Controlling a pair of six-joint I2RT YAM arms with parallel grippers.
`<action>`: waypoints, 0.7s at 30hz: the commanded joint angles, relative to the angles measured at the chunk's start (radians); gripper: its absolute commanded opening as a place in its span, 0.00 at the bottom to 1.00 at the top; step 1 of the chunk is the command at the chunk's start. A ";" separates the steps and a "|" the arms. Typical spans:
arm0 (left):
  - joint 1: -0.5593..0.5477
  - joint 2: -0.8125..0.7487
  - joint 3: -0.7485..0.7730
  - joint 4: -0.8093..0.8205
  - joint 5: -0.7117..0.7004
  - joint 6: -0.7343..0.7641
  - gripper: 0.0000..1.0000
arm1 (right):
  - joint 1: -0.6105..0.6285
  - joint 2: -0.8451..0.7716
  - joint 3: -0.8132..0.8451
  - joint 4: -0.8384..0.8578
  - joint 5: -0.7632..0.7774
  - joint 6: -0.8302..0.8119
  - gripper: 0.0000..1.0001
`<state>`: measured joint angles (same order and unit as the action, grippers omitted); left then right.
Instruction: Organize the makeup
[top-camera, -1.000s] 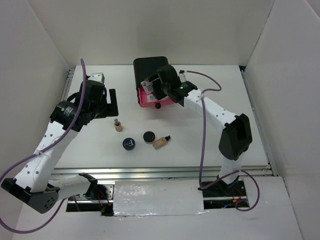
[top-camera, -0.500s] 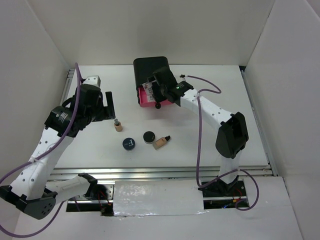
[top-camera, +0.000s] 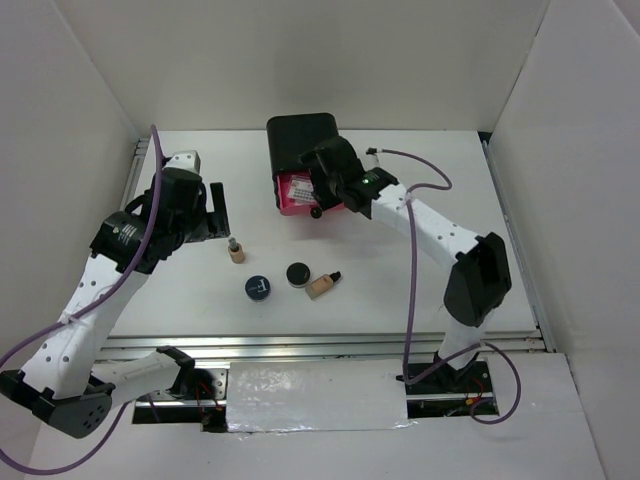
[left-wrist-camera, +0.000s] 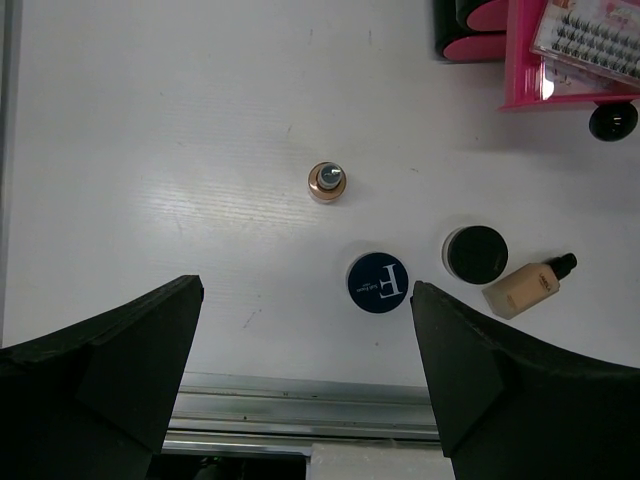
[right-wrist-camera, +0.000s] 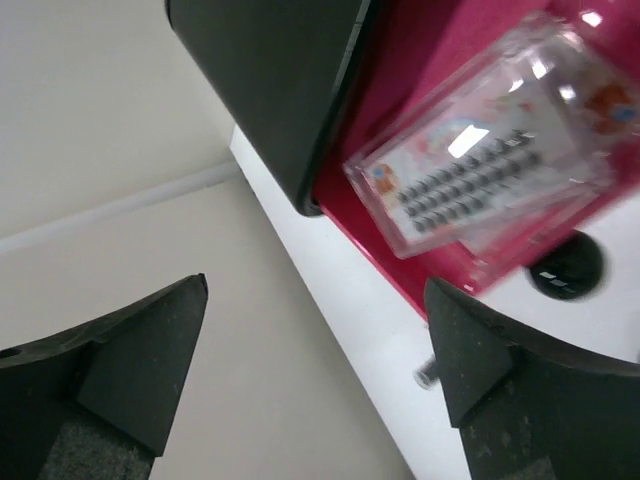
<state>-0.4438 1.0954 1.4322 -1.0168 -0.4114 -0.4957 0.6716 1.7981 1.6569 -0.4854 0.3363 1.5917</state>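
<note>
Nearest the counter's near edge lie the round dark-blue compact (top-camera: 258, 288), the round black-lidded jar (top-camera: 297, 274) and a tipped beige dark-capped bottle (top-camera: 322, 285), all awaiting sorting. A second beige bottle (left-wrist-camera: 327, 182) stands upright ahead of my left gripper (left-wrist-camera: 305, 300), which is wide open and empty. Farther back, my right gripper (right-wrist-camera: 315, 290), also spread and empty, hovers over the flat clear plastic case of false eyelashes, which lies in the open pink drawer (top-camera: 298, 203), presumably its storage place.

The left arm (top-camera: 88, 292) rises from its near-left base and bends inward, the left gripper (left-wrist-camera: 307, 288) pointing down with its fingers spread wide and empty, while the right arm (top-camera: 430, 225) stretches diagonally far and leftward, the right gripper (right-wrist-camera: 318, 290) likewise spread wide and empty.
</note>
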 joint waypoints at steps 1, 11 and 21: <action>-0.003 -0.005 0.017 0.015 -0.030 0.026 0.99 | -0.009 -0.152 -0.129 0.024 0.023 -0.042 0.95; -0.001 0.012 0.011 0.020 -0.029 0.008 0.99 | -0.026 -0.407 -0.695 0.234 0.038 -0.048 0.00; -0.001 0.044 0.060 0.001 -0.015 0.006 0.99 | -0.082 -0.182 -0.672 0.482 -0.075 -0.127 0.00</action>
<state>-0.4438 1.1507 1.4445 -1.0187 -0.4137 -0.4995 0.6083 1.5795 0.9112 -0.1036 0.2996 1.4910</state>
